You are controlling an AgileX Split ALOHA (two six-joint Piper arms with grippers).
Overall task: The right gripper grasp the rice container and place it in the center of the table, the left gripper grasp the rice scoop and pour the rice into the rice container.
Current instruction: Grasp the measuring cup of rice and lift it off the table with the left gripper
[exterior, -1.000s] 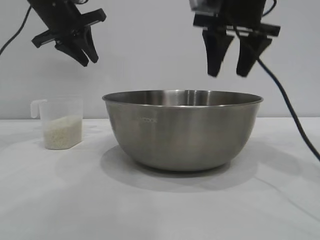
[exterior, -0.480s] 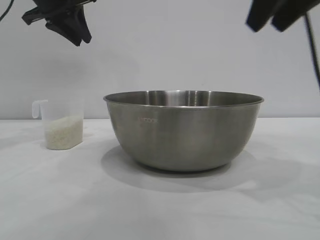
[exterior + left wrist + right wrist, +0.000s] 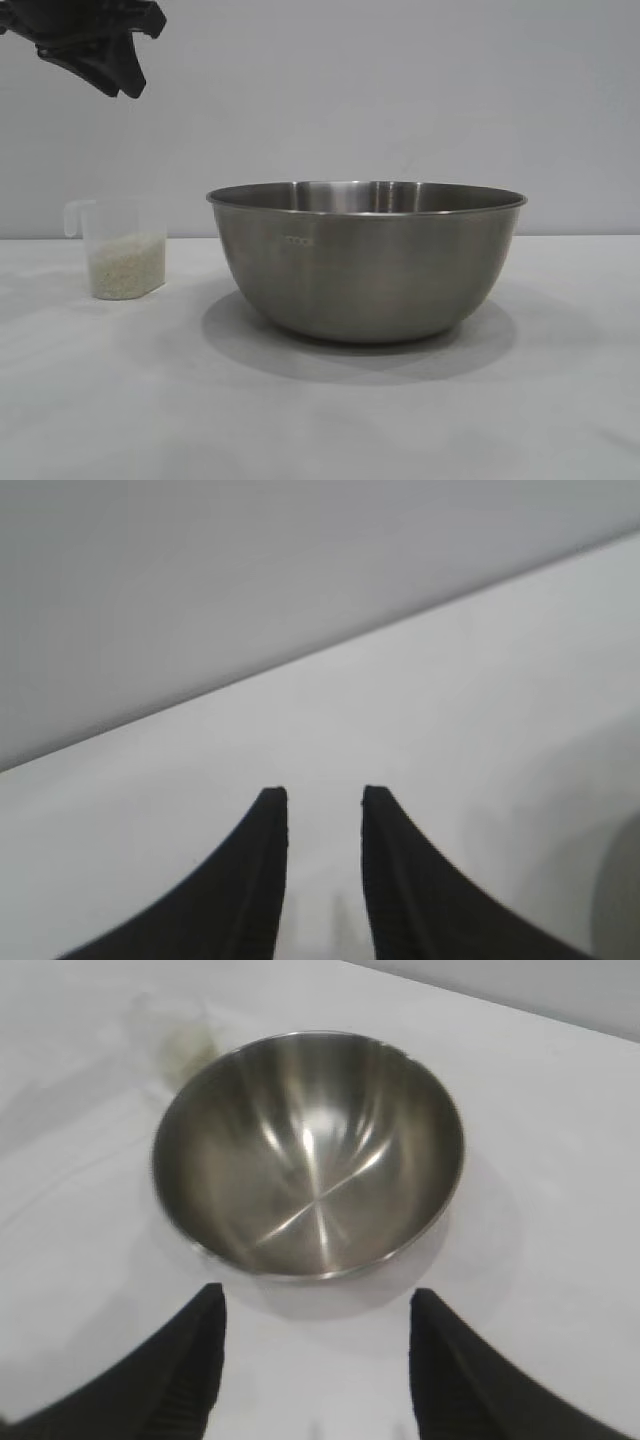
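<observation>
At mid-table the rice container [image 3: 366,262] already stands, empty inside; left of it the rice scoop [image 3: 121,247] sits untouched with its rice [image 3: 126,266]; left gripper [image 3: 323,800] parted, empty; right gripper [image 3: 316,1305] spread, empty.

The bowl [image 3: 366,260] stands upright mid-surface [image 3: 320,420], empty as far as its rim shows. Well apart toward the left edge, the scoop [image 3: 122,250] stands upright, rice [image 3: 126,266] filling its lower part. The left hand [image 3: 95,45] hangs high above it.
</observation>
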